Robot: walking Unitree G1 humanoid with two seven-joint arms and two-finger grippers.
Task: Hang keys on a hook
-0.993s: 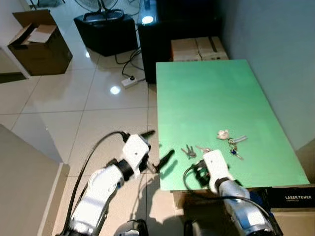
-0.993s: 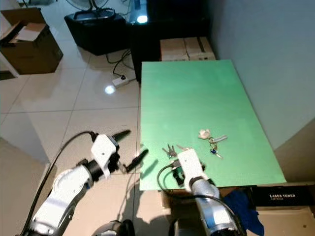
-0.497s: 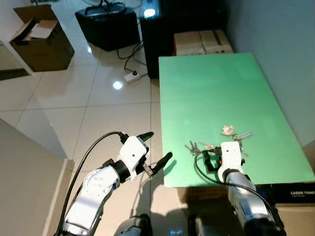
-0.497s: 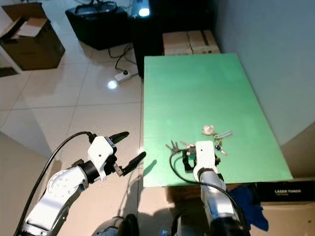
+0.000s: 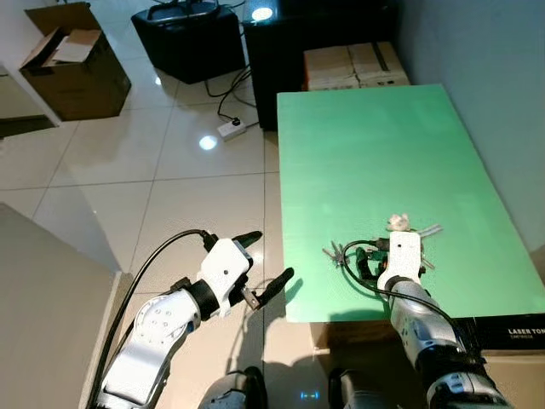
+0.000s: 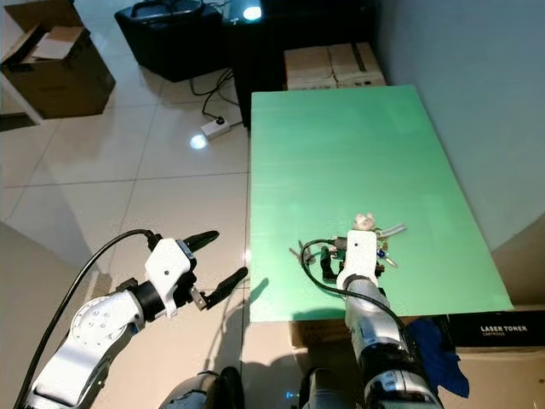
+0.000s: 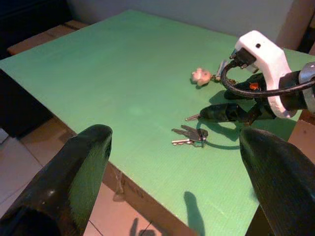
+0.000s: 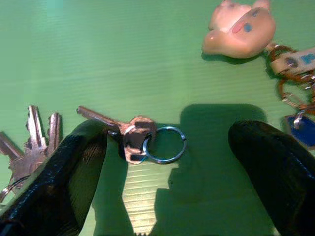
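Green counter [image 5: 375, 153] at right of frame, tiled floor [image 5: 153, 179] left. Right gripper [image 8: 162, 147] low at counter's near edge, fingers [image 8: 74, 167] spread apart around keys on ring [image 8: 140, 140], not grasping. Left gripper [image 5: 264, 264] off counter at lower left, fingers released.

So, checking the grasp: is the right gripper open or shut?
Open: the right gripper has its fingers spread either side of the key on its ring.

Down by the near right corner of the green table [image 5: 375, 153] sits a black box [image 5: 511, 334], and its white lettering reads "LASER TONER". Nothing else carries writing that I can make out.
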